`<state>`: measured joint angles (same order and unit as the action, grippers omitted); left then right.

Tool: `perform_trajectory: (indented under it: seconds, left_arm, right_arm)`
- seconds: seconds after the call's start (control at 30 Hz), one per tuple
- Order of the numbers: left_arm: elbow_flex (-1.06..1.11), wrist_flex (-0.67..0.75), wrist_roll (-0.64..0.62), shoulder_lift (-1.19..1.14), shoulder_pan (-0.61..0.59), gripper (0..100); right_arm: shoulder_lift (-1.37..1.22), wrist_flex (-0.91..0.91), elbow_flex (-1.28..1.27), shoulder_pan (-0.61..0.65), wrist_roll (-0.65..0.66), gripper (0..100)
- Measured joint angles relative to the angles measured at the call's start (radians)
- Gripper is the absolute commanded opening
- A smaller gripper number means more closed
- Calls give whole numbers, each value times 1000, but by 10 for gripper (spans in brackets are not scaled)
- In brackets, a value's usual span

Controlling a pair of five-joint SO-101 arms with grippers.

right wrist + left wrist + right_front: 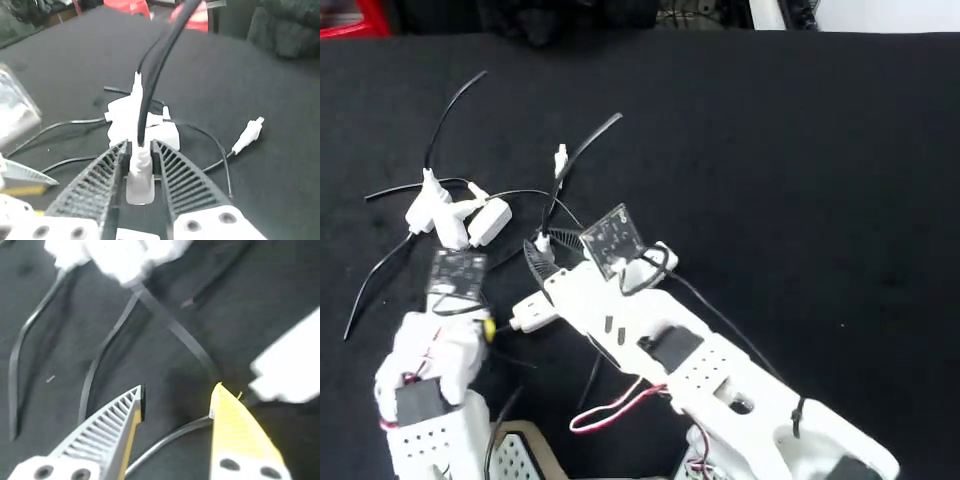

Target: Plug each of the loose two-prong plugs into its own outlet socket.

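Status: mid-task, nothing visibly seated by you yet. Your right gripper (139,144) is clamped on a white plug (139,185), just near-right of the socket cluster (455,212) at left. Left gripper (177,390) stands apart, empty, over a black cable (165,440). Second plug (560,157) lies loose, farther back. Can't tell what's already mated in the cluster.

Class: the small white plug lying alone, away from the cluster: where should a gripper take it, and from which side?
Take the loose plug by its white body, closing across its long sides, coming down from above. It lies flat on the table, prongs at one end and cord at the other, so the mid-body is free.
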<state>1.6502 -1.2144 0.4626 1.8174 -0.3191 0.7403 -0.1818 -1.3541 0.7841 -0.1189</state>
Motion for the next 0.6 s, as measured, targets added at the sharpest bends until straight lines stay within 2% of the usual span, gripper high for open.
perform_trajectory:
  seconds: [0.23, 0.43, 0.6]
  left_arm:
    - [-3, 160, -132, 5, 233, 227]
    - [-9, 270, -244, 5, 322, 227]
    - [-9, 387, -315, 5, 365, 225]
  right_arm:
    - [155, 25, -61, 14, 5, 11]
    - [394, 269, -61, 29, 6, 11]
    - [506, 295, -92, -14, 6, 11]
